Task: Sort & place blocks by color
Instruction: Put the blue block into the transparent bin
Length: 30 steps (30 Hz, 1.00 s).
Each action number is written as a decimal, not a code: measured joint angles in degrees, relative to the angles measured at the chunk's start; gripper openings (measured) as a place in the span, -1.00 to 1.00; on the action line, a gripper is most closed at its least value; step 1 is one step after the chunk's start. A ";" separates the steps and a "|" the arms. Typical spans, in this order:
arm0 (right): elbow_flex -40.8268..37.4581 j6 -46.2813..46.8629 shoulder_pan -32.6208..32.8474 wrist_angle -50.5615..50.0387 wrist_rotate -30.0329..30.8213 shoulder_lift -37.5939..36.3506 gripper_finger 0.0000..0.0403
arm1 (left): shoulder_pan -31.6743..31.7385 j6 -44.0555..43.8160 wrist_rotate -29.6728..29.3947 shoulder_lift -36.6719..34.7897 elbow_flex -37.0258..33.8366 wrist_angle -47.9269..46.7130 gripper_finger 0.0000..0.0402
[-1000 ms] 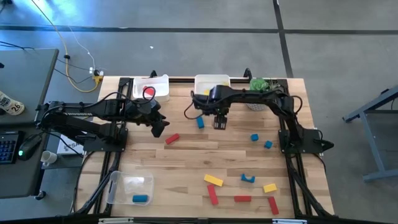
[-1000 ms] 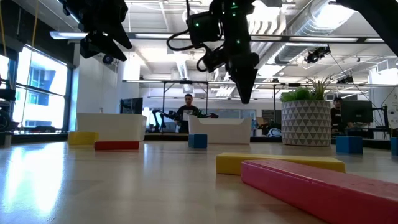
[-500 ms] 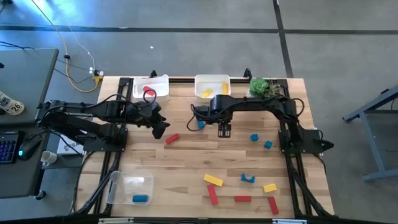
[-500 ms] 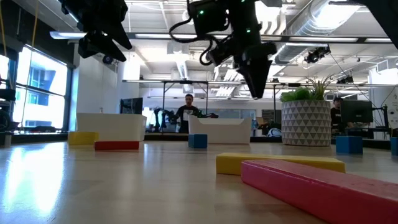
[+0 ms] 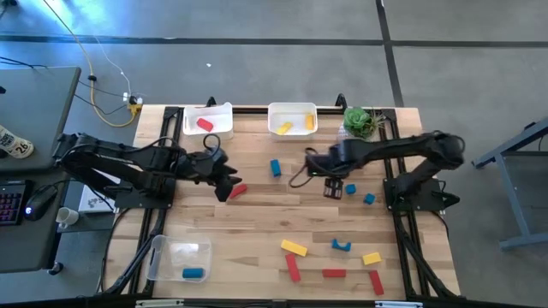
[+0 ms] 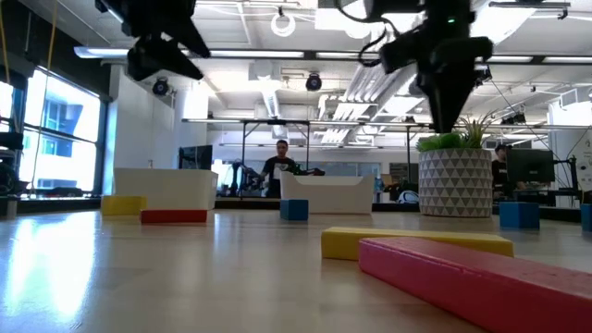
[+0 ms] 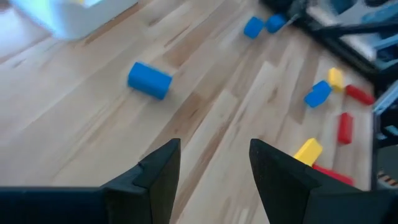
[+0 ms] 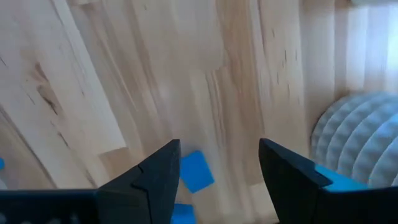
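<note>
The right end effector (image 5: 332, 191), fingers spread and empty, was held above a small blue cube block (image 8: 197, 171), fully visible in the high view. The left end effector (image 5: 224, 189), likewise spread, was positioned beside a short red bar block (image 5: 238, 190).

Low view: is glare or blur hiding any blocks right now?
Low view: window light washes the near-left tabletop, but no blocks lie there; the nearest red block is soft, too close for focus. Left wrist view: the blue block is slightly blurred. Right wrist view: the blue square is smeared.
</note>
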 joint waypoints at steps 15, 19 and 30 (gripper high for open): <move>-17.64 19.16 1.52 10.19 -0.70 -19.68 0.01 | 0.03 6.24 -1.34 0.18 0.00 5.41 -0.10; -20.21 26.18 1.39 10.24 -1.53 -19.87 0.01 | 0.03 6.46 -1.34 0.18 0.00 5.41 -0.10; -25.79 42.88 0.49 10.29 -2.99 -19.78 0.01 | 0.03 7.36 -1.32 0.18 0.00 5.41 -0.10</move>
